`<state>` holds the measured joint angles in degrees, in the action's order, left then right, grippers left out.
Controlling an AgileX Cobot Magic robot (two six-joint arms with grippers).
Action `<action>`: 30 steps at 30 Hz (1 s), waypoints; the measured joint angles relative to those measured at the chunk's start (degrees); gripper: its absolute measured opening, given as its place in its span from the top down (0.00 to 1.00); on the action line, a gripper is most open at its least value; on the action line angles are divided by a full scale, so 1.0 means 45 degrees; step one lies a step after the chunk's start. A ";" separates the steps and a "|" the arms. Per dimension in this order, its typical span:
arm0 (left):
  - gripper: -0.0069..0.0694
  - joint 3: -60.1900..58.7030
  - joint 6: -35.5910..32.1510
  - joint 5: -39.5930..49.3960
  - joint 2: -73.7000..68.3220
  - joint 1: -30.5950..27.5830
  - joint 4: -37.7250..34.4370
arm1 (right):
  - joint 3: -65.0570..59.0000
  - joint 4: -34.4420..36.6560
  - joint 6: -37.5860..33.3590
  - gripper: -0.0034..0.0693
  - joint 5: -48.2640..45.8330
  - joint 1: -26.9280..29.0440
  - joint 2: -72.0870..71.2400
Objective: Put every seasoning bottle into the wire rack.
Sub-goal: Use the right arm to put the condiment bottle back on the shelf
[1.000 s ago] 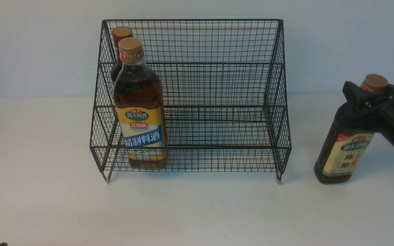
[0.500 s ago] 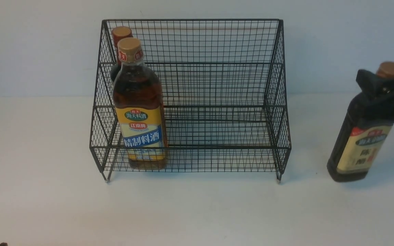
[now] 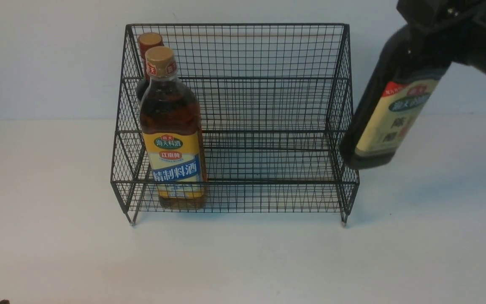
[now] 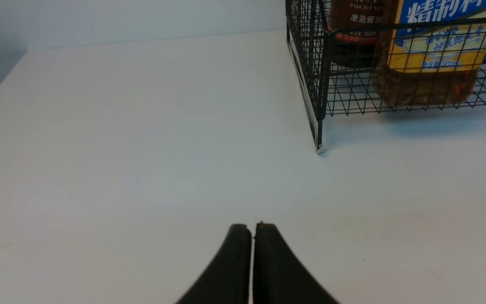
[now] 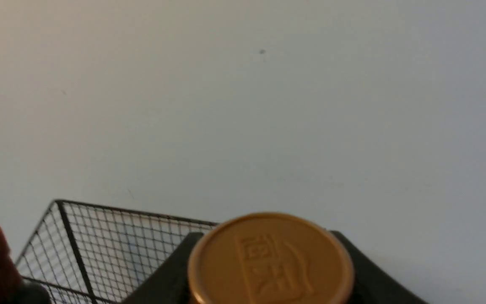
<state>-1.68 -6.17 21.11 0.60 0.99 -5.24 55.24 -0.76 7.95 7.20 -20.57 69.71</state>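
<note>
We see the black wire rack (image 3: 234, 122) standing on the white counter (image 3: 57, 236), its tall back toward the far wall. Two bottles are already inside it at the left end: the amber bottle (image 3: 171, 135) stands upright on the near, lower tier, its yellow-and-blue label facing us, and the slim brown bottle (image 3: 147, 55) stands directly behind it on the far tier, only its red-brown cap and shoulder showing past the amber one. In the left wrist view both show through the mesh, the amber bottle (image 4: 433, 55) and the brown bottle (image 4: 352, 29) side by side near the rack's corner foot.

The right claw (image 3: 445, 17) grasps the black bottle (image 3: 390, 105) by its neck at the top right of the front view. That bottle hangs clear of the counter, tilted so its base swings left, and in this view the base overlaps the rack's right side wall; we cannot tell whether they touch. Its cream label faces us. From the right wrist we look down on its gold cap (image 5: 270, 257) with the claw's dark fingers (image 5: 171, 270) on either side, the rack's top edge (image 5: 99, 236) beyond.

The left claw (image 4: 252, 261) is clenched with nothing in it, low over bare counter at the near left, well apart from the rack.
</note>
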 joint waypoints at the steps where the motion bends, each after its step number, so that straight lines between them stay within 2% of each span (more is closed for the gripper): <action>1: 0.92 0.0000 0.0000 0.0000 0.0000 0.0000 0.0000 | 0.0264 0.0340 -0.0045 0.52 0.0016 -0.0148 0.0082; 12: 0.92 0.0000 0.0000 0.0000 0.0000 0.0000 0.0000 | 0.0713 0.2332 -0.0404 0.52 0.0593 -0.0821 0.1826; 22: 0.92 0.0000 0.0000 0.0000 0.0000 0.0000 0.0000 | 0.0713 0.2468 -0.0942 0.52 0.1068 -0.0831 0.3173; 30: 0.92 0.0000 0.0000 0.0000 0.0000 0.0000 -0.0013 | 0.0713 0.2497 -0.1767 0.52 0.0564 -0.0848 0.3399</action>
<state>-1.68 -6.17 21.11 0.60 0.99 -5.29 58.44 10.48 0.00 9.74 -24.38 85.00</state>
